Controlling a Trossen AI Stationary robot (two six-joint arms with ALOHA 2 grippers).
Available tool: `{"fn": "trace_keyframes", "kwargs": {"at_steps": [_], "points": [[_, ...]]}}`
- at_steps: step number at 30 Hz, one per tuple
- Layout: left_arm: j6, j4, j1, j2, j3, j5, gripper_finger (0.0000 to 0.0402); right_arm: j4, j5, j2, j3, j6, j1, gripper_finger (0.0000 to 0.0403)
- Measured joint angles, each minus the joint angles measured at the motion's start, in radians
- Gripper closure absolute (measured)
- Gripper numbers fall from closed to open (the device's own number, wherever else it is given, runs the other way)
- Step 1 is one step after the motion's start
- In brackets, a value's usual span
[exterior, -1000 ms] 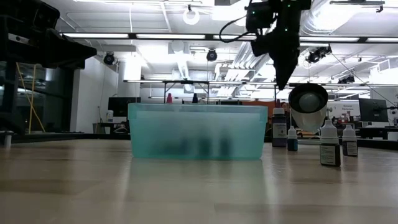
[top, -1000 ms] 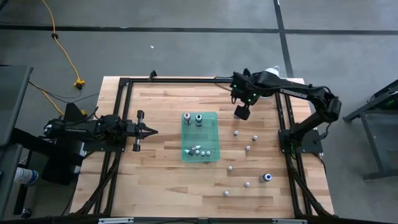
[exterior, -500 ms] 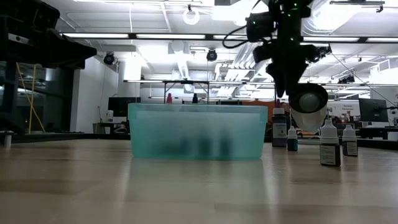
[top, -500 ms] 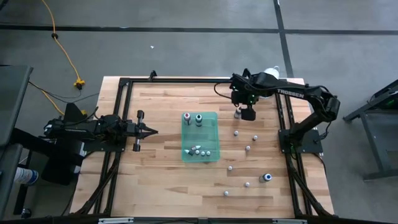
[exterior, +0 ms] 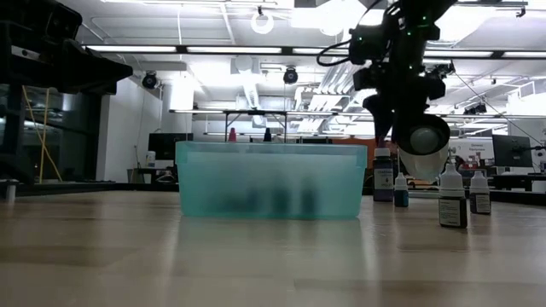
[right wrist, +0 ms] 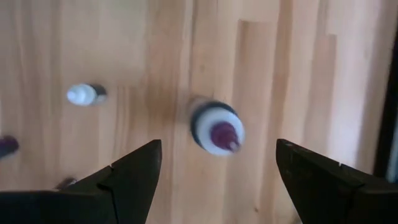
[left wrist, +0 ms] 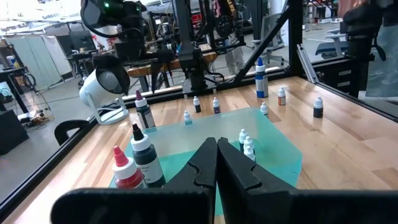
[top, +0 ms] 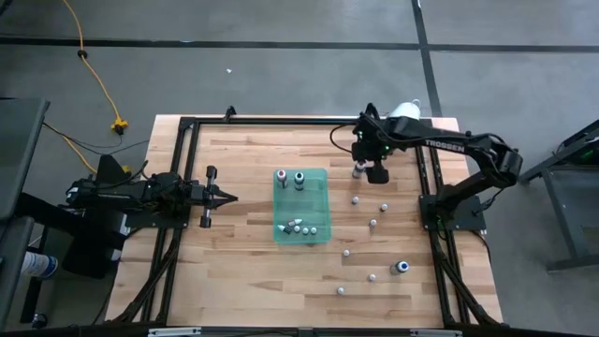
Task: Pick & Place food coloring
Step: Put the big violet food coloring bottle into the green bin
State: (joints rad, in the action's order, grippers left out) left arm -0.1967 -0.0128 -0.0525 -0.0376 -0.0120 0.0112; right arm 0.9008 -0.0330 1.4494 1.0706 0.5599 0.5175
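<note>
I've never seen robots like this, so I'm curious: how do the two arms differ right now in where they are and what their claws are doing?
The left gripper is held raised beside the green tray, shut and empty; the right gripper hangs open, pointing down over a purple-tipped bottle standing on the table. The left one waits away from the loose bottles; the right one is among them. Both are dark, two-fingered, and holding nothing.
</note>
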Motion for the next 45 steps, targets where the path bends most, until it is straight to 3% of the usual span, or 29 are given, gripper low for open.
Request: {"fn": "trace_keyframes", "kwargs": {"at_steps": [5, 18, 45], "points": [[0.0, 0.0, 0.0, 0.0, 0.0, 0.0, 0.0401, -0.065, -0.047, 0.009, -0.034, -0.039, 0.0, 0.0098], [0.0, 0.0, 0.0, 0.0, 0.0, 0.0, 0.0401, -0.105, -0.042, 0.044, -0.04, -0.118, 0.013, 0.0105], [0.0, 0.0, 0.0, 0.0, 0.0, 0.0, 0.0401, -0.075, -0.038, 0.044, -0.04, -0.141, 0.013, 0.0266]]}}
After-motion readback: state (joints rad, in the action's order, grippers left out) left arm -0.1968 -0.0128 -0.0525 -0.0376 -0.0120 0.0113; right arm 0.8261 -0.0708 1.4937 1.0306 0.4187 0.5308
